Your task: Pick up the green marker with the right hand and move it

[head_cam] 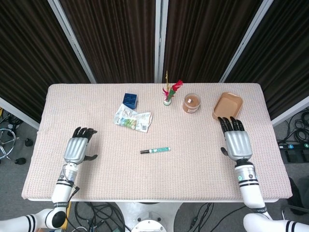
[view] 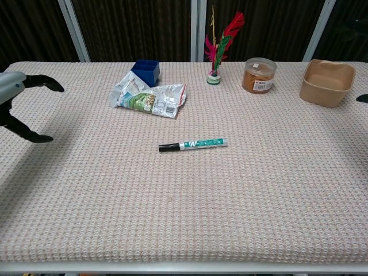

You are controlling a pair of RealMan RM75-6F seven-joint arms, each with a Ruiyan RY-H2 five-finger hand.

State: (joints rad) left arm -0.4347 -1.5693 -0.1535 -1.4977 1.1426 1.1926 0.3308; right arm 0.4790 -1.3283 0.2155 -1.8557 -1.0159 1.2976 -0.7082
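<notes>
My left hand (head_cam: 77,149) is hovering over the near left part of the bench (head_cam: 193,159), fingers spread and holding nothing, with the crumpled snack packet (head_cam: 133,118) and blue box (head_cam: 129,100) lying beyond it to its right. The green marker (head_cam: 155,150) is lying flat on the bench between my two hands, well apart from both, its black cap pointing toward my left hand. My right hand (head_cam: 235,142) is hanging open and empty off to the marker's right, with the tan tray (head_cam: 227,107) just beyond its fingertips, and the amber jar (head_cam: 191,103) and feathered shuttlecock (head_cam: 169,94) sitting farther back to its left.
</notes>
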